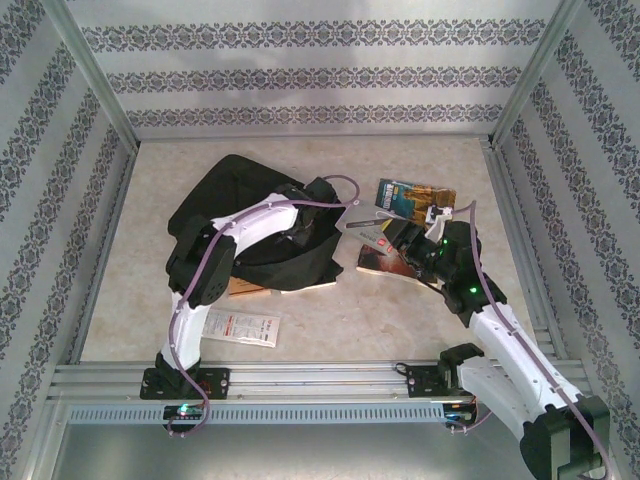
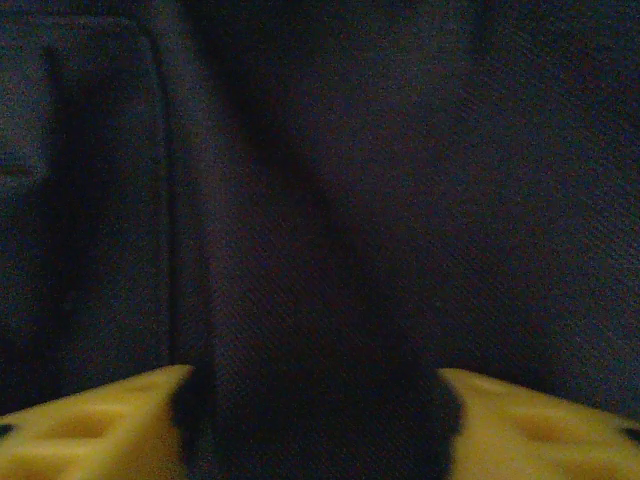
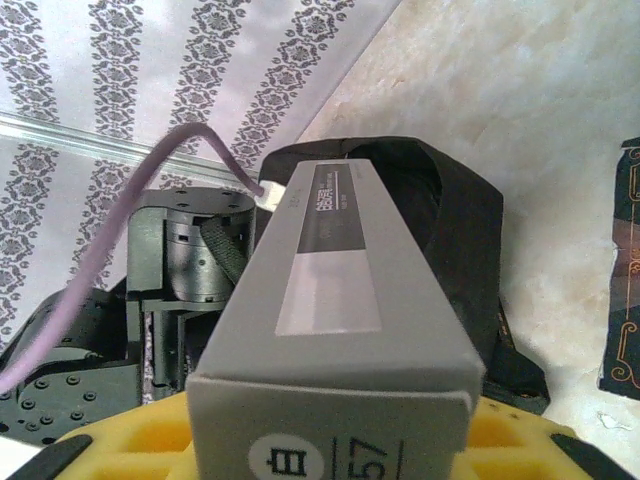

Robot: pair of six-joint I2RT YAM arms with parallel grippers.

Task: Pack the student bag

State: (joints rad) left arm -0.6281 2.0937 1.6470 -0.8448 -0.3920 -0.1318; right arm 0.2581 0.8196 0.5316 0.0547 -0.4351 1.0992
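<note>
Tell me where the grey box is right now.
The grey box is clamped in the right gripper. In the top view it is right of centre, between the student bag and the books, its far end pointing toward the bag.

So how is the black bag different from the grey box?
The bag is black, soft and floppy; the box is grey, stiff and straight-edged. The bag is far bigger than the box. The bag lies on the table; the box is held up off it. Only the box is pinched, in the right jaws; the left jaws are still open at the bag.
</note>
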